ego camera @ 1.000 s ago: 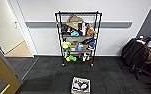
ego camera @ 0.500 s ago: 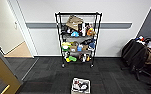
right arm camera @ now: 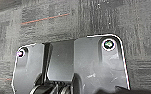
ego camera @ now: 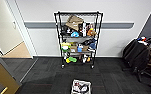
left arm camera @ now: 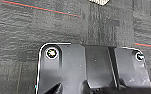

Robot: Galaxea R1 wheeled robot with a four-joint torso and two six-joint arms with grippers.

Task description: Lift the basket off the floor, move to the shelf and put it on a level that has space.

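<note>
While the jaws' state cannot be told, the checkered woven basket [ego camera: 81,87] sits on dark grey carpet floor [ego camera: 48,75] before the tall black wire shelf [ego camera: 78,40].

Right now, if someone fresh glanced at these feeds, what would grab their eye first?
The tall black wire shelf against the white wall, its lower tiers crammed with colourful clutter while its top level looks bare. Next, the checkered basket sitting on the dark carpet floor in front of the shelf, at the near edge of the head view. To the right, a dark office chair draped with dark fabric.
</note>
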